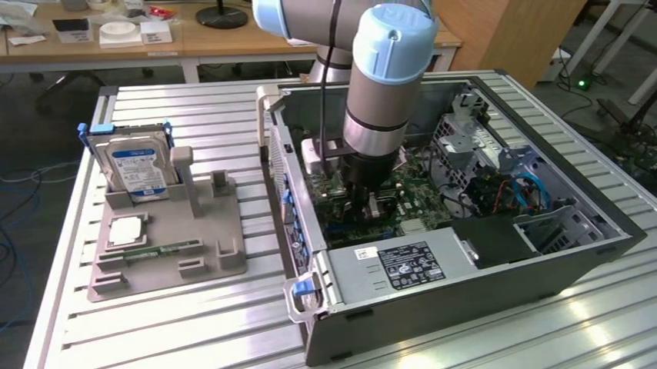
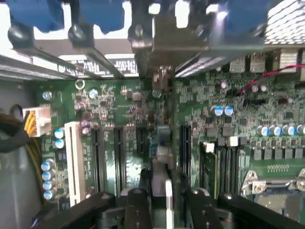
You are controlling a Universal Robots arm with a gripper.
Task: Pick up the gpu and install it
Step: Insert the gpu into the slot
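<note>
My gripper [image 2: 167, 202] is down inside the open computer case [image 1: 462, 307], low over the green motherboard [image 1: 411, 192]. In the wrist view its two black fingers [image 2: 137, 207] are shut on the gpu [image 2: 163, 157], a thin card seen edge-on. The card runs away from the fingers toward the case's rear wall, where its pale metal bracket [image 2: 164, 45] sits against the slot openings. It stands between the black expansion slots [image 2: 119, 157] and the longer black slot [image 2: 185, 152]. I cannot tell whether its lower edge is seated in a slot.
A white slot [image 2: 74, 157], memory slots [image 2: 224, 167] and the processor socket [image 2: 276, 186] flank the card. The power supply [image 1: 411, 265] fills the case's near end. On the exterior view's left, a grey fixture [image 1: 169, 254] holds a blue-labelled hard drive [image 1: 138, 169] and a memory stick [image 1: 165, 248].
</note>
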